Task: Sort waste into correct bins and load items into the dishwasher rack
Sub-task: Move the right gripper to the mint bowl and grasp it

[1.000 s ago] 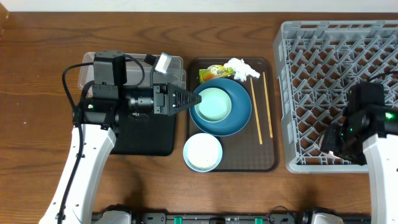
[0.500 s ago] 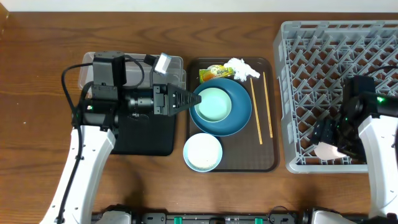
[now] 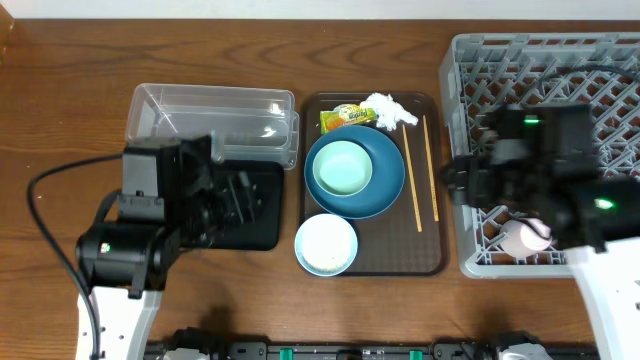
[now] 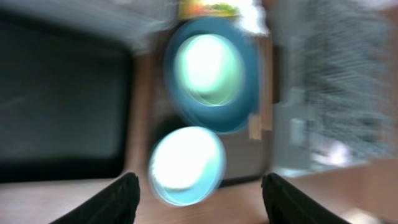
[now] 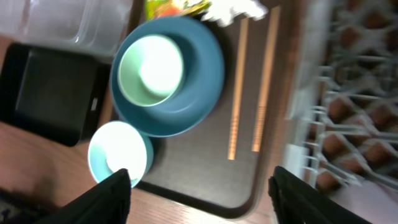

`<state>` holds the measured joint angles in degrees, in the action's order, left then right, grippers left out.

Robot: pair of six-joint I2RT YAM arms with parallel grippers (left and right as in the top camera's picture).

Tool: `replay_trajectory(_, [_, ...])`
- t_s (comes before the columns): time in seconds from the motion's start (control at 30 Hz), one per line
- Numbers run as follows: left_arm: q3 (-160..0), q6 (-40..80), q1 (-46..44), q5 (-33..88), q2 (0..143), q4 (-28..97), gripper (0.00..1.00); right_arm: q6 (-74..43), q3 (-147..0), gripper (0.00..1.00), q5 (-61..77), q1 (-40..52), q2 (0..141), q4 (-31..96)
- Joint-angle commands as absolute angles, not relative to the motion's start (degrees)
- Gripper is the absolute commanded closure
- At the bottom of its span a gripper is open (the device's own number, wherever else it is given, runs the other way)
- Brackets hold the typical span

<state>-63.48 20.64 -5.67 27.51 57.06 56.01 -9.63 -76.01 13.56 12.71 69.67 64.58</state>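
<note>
On the brown tray [image 3: 432, 262] a pale-green bowl [image 3: 342, 168] sits inside the dark-blue bowl [image 3: 385, 190]. The white bowl [image 3: 326, 245] is in front of them and two chopsticks [image 3: 411, 185] lie to the right. The yellow-green wrapper [image 3: 344, 117] and white tissue [image 3: 388, 110] lie at the tray's back. The pink cup [image 3: 525, 238] lies in the grey rack [image 3: 560, 70] at its front. My left gripper [image 4: 202, 202] is open and empty above the black tray [image 3: 255, 225]; its view is blurred. My right gripper [image 5: 205, 199] is open and empty over the rack's left edge. I cannot make out any rice grains.
The clear tub [image 3: 215, 115] stands behind the black tray, left of the brown tray. My right arm [image 3: 530, 170] covers part of the rack. Bare wooden table shows at the far left and along the front.
My left arm pulled back left from the blue bowl to over the black tray. My right gripper let go of the pink cup in the rack and moved up and left.
</note>
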Motion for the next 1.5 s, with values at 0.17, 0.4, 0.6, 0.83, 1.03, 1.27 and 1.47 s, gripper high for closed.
replay_trajectory(0.17, [-64.1,20.03,-5.48,14.94,56.47,63.72,0.25,-23.57,-75.16,0.54,-10.79,21.54,84.01,61.78])
replay_trajectory(0.4, [-64.1,20.05,-5.48,14.96,56.47,64.42,0.23,-18.17,-75.16,0.51,3.14,21.43,89.56,56.07])
replay_trajectory(0.6, [-64.1,20.03,-5.48,14.92,56.62,64.2,0.13,-18.2,-75.16,0.52,6.48,22.61,93.89,54.54])
replay_trajectory(0.83, [-64.1,20.03,-5.48,14.92,56.64,64.23,0.1,-17.32,-75.16,0.54,9.8,22.94,97.71,50.89])
replay_trajectory(1.03, [-64.1,20.03,-5.48,14.92,56.82,64.23,0.09,-18.37,-75.16,0.5,12.82,26.24,102.06,42.76])
replay_trajectory(1.27, [-64.1,20.03,-5.48,14.92,56.84,64.23,0.09,-23.35,-75.16,0.53,6.24,27.77,110.02,36.03])
replay_trajectory(1.47, [-64.1,20.03,-5.48,14.92,56.84,64.23,0.09,-23.35,-75.18,0.9,6.2,27.7,111.59,35.33])
